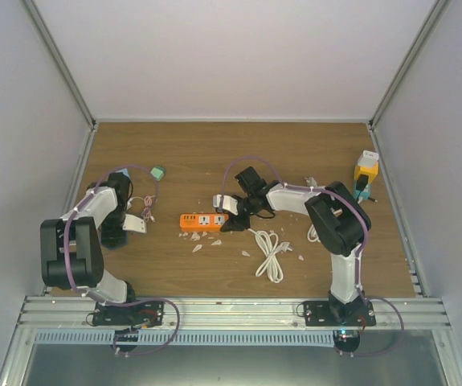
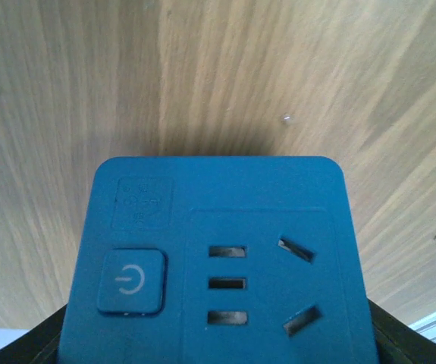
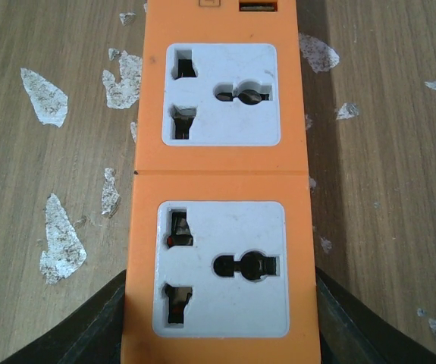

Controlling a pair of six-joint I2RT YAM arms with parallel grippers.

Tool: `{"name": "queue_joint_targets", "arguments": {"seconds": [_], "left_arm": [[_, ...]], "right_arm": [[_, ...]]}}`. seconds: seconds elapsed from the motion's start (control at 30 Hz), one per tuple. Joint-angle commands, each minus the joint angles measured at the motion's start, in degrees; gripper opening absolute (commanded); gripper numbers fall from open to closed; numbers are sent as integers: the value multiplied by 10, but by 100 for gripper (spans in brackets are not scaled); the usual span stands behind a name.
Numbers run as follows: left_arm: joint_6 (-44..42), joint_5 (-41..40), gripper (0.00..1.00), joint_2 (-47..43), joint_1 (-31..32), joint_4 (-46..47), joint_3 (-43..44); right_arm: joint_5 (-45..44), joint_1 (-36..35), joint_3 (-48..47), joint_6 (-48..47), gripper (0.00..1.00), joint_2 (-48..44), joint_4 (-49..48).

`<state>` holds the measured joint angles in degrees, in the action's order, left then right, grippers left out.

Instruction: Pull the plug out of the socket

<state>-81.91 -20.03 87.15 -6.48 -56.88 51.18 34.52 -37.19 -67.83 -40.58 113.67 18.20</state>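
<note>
The wooden table (image 1: 214,153) is walled in on three sides, with both arms bolted at its near edge. The right arm (image 1: 335,221) bends in toward the middle of the table. There the right gripper (image 1: 232,221) sits at the right end of an orange power strip (image 1: 202,219) that lies flat. From the wrist, the dark fingers (image 3: 89,326) press against both long sides of the strip (image 3: 221,167), clamped on it. The two white sockets seen from there show open holes.

The left arm (image 1: 70,249) is folded up close to the left edge. The left gripper (image 2: 218,345) is closed on a blue socket block (image 2: 218,265) with a power button, and its black fingers (image 2: 28,345) hug the block's lower corners. From above that block is hidden under the wrist.

A white cord (image 1: 269,255) lies coiled just beside the strip on its near right side, leading to its right end. Its plug lies at the right side of the coil. A yellow box (image 1: 365,170) stands by the right edge, toward the far corner. A small green block (image 1: 158,172) lies toward the far left. White flakes (image 3: 62,239) are scattered around the strip.
</note>
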Motion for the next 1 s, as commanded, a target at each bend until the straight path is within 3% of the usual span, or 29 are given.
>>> {"name": "queue_joint_targets", "arguments": {"seconds": [0.0, 0.4, 0.97], "left_arm": [[24, -52, 41, 20, 6, 27, -8], [39, -44, 99, 21, 14, 28, 7], [51, 94, 99, -39, 2, 63, 119]], "right_arm": [[-11, 9, -7, 13, 27, 8, 9], [-16, 52, -22, 33, 27, 9, 14], [-103, 144, -144, 161, 27, 91, -20]]}}
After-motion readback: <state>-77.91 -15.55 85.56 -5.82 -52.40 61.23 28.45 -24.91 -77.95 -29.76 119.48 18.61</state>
